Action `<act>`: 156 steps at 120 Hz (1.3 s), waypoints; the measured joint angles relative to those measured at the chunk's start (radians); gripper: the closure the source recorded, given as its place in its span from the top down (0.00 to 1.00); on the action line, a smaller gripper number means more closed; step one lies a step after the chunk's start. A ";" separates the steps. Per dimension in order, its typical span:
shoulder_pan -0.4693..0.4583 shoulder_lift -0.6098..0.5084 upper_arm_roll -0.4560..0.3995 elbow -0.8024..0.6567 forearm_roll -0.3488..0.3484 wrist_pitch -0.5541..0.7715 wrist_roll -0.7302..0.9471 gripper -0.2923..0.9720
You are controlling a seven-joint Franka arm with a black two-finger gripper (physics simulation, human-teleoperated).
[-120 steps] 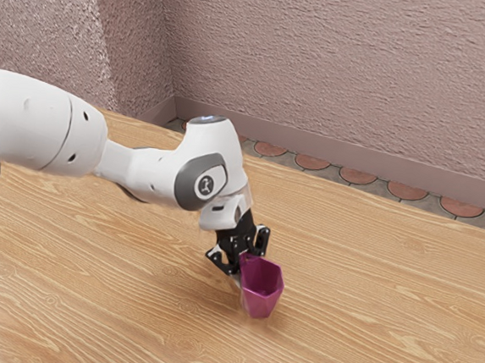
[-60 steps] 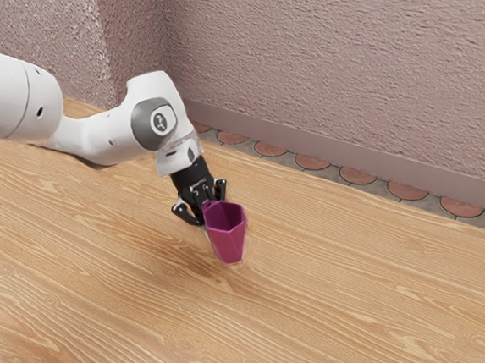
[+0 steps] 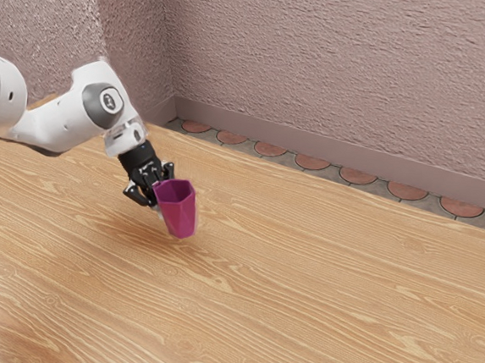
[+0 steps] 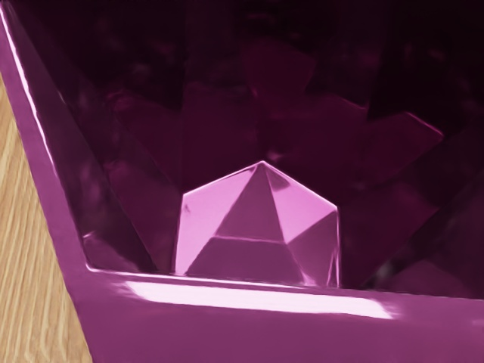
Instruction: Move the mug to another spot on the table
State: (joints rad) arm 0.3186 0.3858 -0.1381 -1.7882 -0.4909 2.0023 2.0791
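Note:
The mug [image 3: 177, 207] is magenta and faceted, tapering toward its base, and it hangs tilted just above the wooden table [image 3: 325, 308]. My black gripper [image 3: 153, 188] is shut on its rim from the exterior view's left side. The white arm reaches in from the left toward it. In the wrist view I look straight down into the mug [image 4: 257, 227], seeing its angular inner walls and flat bottom, with a strip of table wood beside the rim.
The wooden table stretches wide toward the exterior view's right and front. Its far edge [image 3: 328, 176] runs along a tiled floor strip below a rough pink wall [image 3: 346, 63], which turns a corner behind the arm.
My arm has carried the mug across the table toward the exterior view's left and a little farther back, staying shut on its rim throughout.

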 joint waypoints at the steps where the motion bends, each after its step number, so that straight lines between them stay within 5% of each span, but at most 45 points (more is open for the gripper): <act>1: 0.001 0.003 0.000 0.000 0.000 -0.001 0.001 0.17; 92: 0.043 0.162 0.009 0.038 0.004 -0.017 0.095 0.17; 156: 0.064 0.169 0.009 0.039 0.015 -0.039 0.122 0.63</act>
State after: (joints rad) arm 0.3826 0.5550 -0.1289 -1.7491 -0.4760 1.9631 2.2016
